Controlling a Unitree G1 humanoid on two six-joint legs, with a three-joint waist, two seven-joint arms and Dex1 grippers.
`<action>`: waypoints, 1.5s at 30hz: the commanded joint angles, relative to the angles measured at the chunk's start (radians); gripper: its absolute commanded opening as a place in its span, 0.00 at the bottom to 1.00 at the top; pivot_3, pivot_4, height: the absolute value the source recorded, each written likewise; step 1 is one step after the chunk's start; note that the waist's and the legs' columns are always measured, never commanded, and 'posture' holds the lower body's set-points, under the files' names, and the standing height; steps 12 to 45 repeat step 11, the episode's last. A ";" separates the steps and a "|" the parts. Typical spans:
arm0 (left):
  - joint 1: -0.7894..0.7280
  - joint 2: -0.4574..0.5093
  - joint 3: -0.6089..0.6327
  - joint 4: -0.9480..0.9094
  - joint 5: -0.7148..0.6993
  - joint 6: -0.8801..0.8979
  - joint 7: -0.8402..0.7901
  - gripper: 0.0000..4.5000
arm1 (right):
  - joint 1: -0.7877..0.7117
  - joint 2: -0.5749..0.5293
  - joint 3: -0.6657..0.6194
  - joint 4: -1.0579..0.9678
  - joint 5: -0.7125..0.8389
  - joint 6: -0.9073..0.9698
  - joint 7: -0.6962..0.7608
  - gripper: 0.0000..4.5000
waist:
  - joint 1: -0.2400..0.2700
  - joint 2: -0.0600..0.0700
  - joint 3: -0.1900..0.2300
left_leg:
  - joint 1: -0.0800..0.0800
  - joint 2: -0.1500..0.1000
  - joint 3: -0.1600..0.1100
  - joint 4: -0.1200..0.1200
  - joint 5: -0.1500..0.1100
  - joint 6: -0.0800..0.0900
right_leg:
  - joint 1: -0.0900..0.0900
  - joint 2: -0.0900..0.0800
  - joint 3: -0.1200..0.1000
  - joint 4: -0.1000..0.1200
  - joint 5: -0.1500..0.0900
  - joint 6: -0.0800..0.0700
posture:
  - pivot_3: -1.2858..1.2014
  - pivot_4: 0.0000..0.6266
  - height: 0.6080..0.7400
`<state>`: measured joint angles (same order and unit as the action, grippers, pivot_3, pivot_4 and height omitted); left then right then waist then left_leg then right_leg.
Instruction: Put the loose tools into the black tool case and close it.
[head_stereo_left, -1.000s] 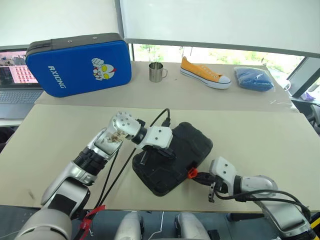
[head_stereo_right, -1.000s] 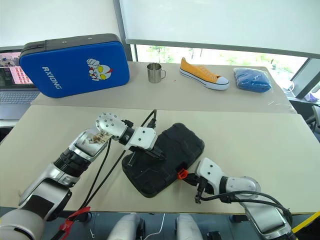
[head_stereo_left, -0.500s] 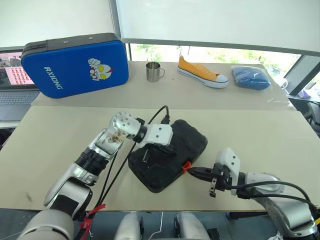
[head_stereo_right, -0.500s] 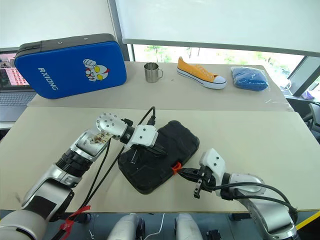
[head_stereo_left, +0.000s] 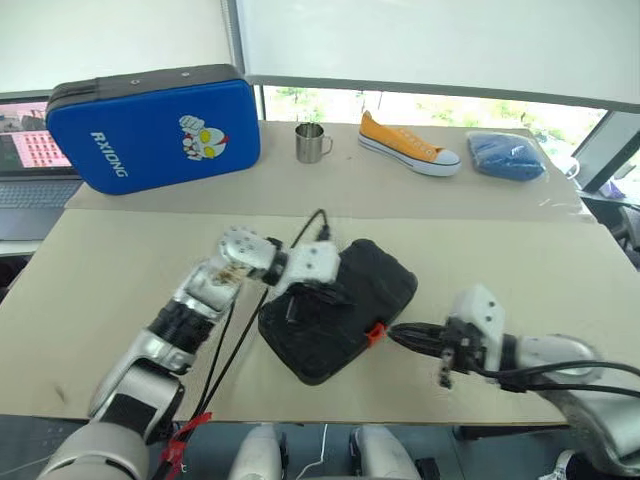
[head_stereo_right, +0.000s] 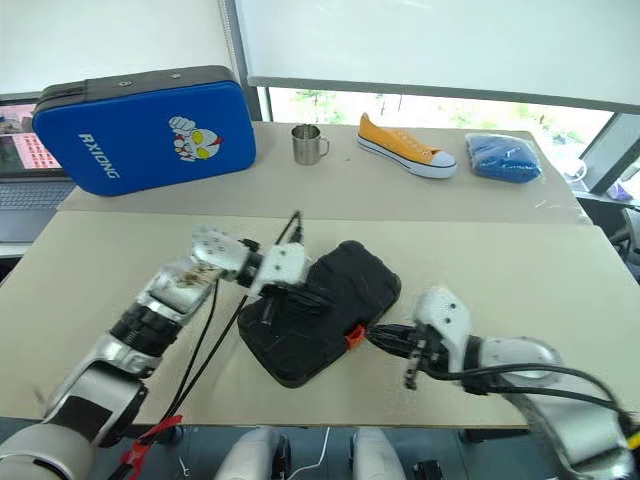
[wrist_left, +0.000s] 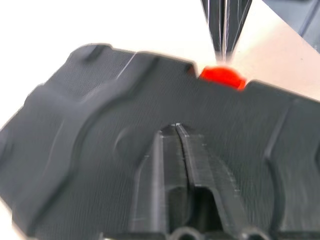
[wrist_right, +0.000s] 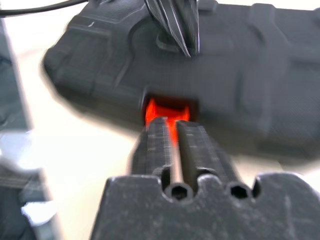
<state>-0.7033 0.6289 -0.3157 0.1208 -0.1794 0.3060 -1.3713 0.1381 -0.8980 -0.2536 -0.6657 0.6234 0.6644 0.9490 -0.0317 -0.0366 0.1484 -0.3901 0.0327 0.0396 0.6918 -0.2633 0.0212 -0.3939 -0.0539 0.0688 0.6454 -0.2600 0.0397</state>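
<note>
I have the black tool case (head_stereo_left: 338, 308) lying shut near the front edge of the table (head_stereo_left: 120, 260), its orange latch (head_stereo_left: 376, 333) on the near right side. My left gripper (head_stereo_left: 318, 298) rests over the lid with its fingers (wrist_left: 172, 165) almost together, holding nothing. My right gripper (head_stereo_left: 400, 335) points at the latch, tips just beside it, fingers (wrist_right: 172, 142) nearly touching and empty. I see no loose tools on the table, so I judge latching is what remains. The risk: pushing the latch sideways could slide the case toward the edge if the left gripper isn't pressing down, or the narrow tips could slip off the latch.
</note>
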 joint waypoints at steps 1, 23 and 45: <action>0.069 0.156 0.162 -0.086 -0.111 0.147 -0.044 0.48 | 0.028 -0.092 -0.217 0.019 0.111 0.012 0.159 0.48 | -0.007 0.000 0.000 | 0.001 0.000 0.000 -0.002 0.000 0.000 | 0.000 0.000 0.000 0.000 0.000 0.000 | 0.52 0.24 0.99; 0.416 0.549 0.605 -0.155 -0.275 0.296 -0.130 0.93 | 0.058 -0.259 -0.472 0.227 0.233 0.098 0.434 0.92 | 0.012 -0.002 0.005 | -0.005 0.000 0.003 -0.006 0.000 0.000 | -0.009 -0.006 0.000 -0.001 -0.001 0.000 | 0.52 0.24 0.99; 0.416 0.549 0.605 -0.155 -0.275 0.296 -0.130 0.93 | 0.058 -0.259 -0.472 0.227 0.233 0.098 0.434 0.92 | 0.012 -0.002 0.005 | -0.005 0.000 0.003 -0.006 0.000 0.000 | -0.009 -0.006 0.000 -0.001 -0.001 0.000 | 0.52 0.24 0.99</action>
